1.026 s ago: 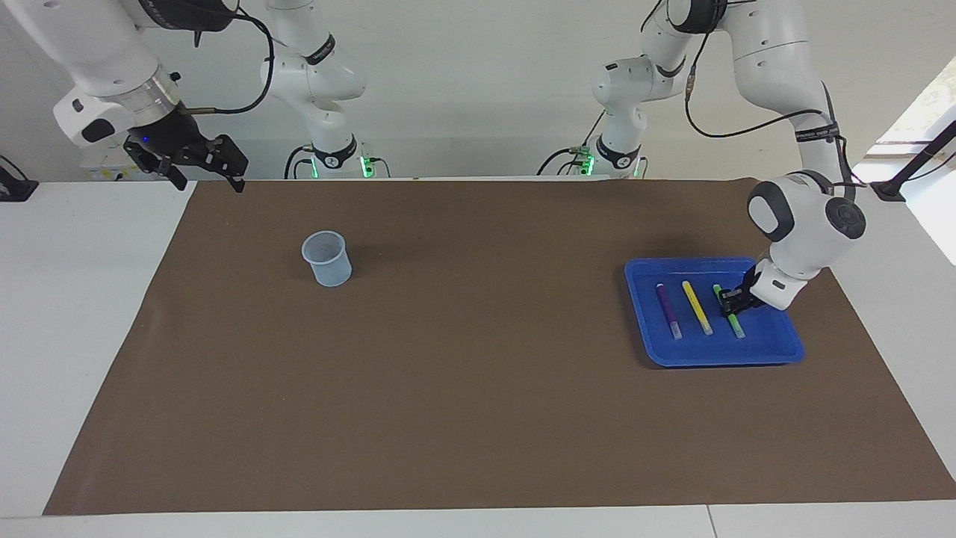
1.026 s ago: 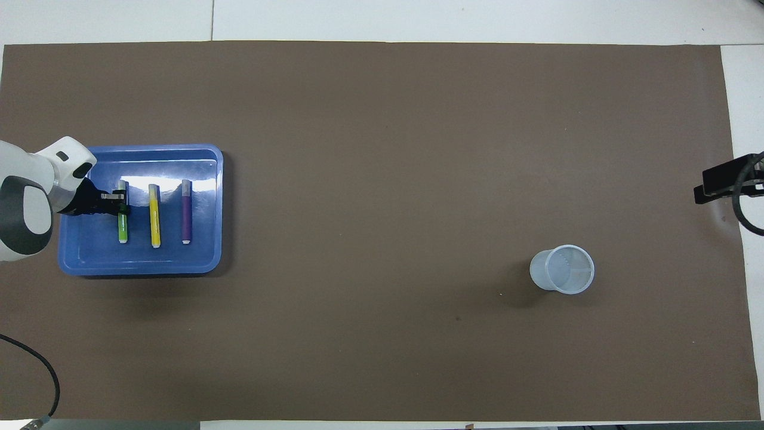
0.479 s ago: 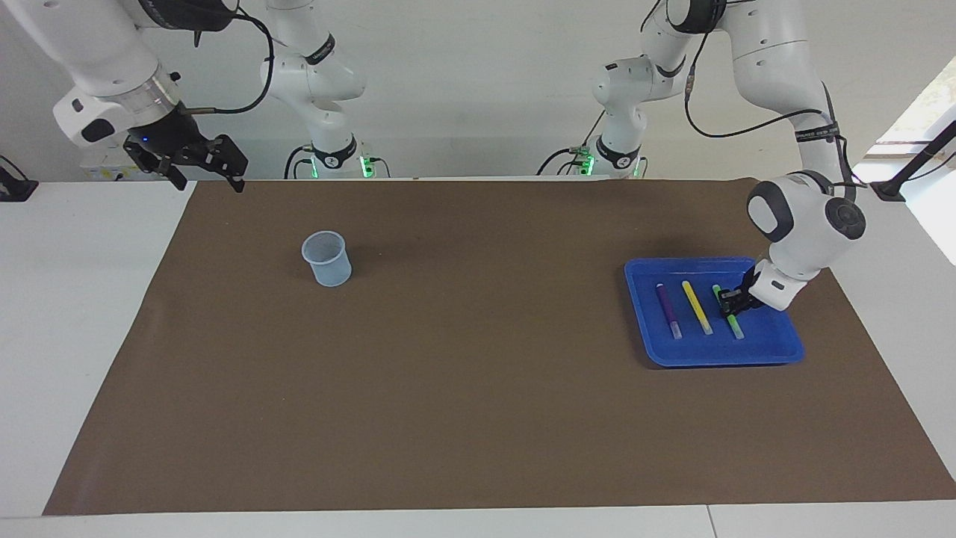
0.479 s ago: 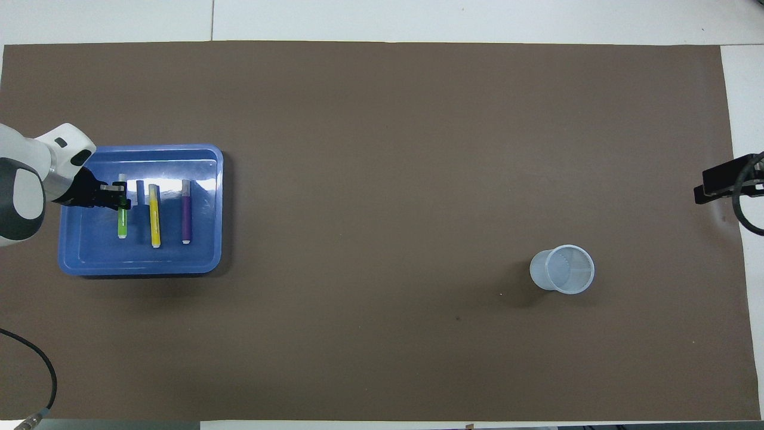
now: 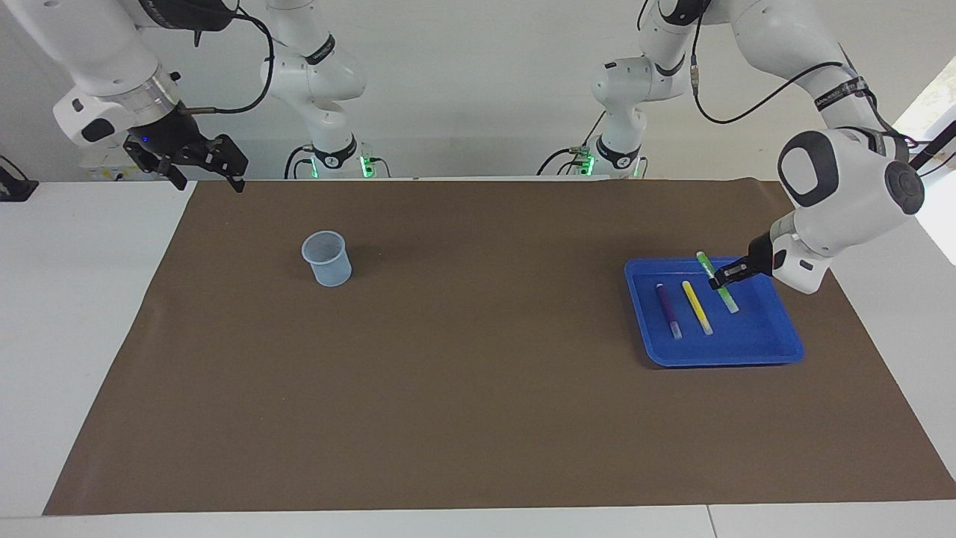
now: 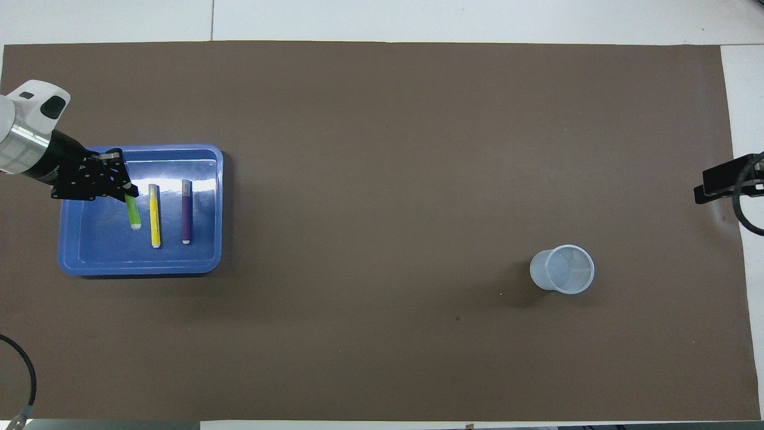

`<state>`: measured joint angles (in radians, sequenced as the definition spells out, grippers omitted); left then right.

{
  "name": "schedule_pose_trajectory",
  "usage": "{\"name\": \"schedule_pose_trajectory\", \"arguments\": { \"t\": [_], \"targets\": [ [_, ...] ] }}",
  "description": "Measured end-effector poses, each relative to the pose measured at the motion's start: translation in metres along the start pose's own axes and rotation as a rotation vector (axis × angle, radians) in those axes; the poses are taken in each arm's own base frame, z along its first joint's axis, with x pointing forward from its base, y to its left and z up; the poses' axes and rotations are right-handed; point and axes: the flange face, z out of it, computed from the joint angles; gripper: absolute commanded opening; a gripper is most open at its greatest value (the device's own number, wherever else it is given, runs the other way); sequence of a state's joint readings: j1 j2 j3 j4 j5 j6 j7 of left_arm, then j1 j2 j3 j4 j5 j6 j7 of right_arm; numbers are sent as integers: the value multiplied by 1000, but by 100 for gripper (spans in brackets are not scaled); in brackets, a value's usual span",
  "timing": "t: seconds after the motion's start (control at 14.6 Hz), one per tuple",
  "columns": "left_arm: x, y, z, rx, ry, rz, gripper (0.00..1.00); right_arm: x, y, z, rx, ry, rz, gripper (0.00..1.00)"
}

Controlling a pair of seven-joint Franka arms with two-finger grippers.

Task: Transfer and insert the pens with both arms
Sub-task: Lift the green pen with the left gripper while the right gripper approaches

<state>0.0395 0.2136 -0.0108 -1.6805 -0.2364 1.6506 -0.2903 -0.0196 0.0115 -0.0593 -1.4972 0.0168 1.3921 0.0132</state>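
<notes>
Pens like the short green marker (image 5: 715,282) are, by my judgement, light, stiff and slick-barrelled, best pinched mid-barrel. The left gripper (image 5: 723,275) is clamped on it that way, tilted above the shallow blue plastic tray (image 5: 777,350), where the yellow marker (image 5: 696,307) and purple marker (image 5: 668,310) lie. The facing view shows the lift, and the waiting right gripper (image 5: 200,170), fingers spread, over the table edge. The overhead view looks down into the translucent plastic cup (image 6: 562,269).

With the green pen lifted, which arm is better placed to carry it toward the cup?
Left, I'd judge. The left claw is shut on the green pen, raised over the blue tray. The right claw waits open, not over the cup.
</notes>
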Motion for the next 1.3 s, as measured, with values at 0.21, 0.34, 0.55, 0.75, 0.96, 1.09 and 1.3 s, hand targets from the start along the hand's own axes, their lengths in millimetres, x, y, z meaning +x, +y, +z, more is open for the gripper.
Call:
{"name": "schedule_pose_trajectory", "arguments": {
  "t": [0.21, 0.34, 0.55, 0.75, 0.96, 1.09, 1.3],
  "targets": [
    [-48, 43, -21, -82, -78, -193, 0, 0, 0, 0, 0, 0, 0, 100],
    [-78, 70, -32, -141, -157, -304, 0, 0, 0, 0, 0, 0, 0, 100],
    [-114, 108, -32, -183, -284, -436, 0, -1, -2, 1, 0, -5, -5, 100],
    [-141, 155, -22, -230, -405, -608, 0, -3, -28, 1, -5, -12, -55, 100],
    [-167, 198, -8, -274, -477, -706, 0, -9, -68, 0, 48, -15, -127, 100],
    [-188, 220, 1, -316, -495, -768, 0, -16, -92, -5, 197, -29, -154, 100],
    [-226, 235, 12, -399, -492, -875, 0, -25, -117, -15, 400, -80, -43, 100]
  ]
}}
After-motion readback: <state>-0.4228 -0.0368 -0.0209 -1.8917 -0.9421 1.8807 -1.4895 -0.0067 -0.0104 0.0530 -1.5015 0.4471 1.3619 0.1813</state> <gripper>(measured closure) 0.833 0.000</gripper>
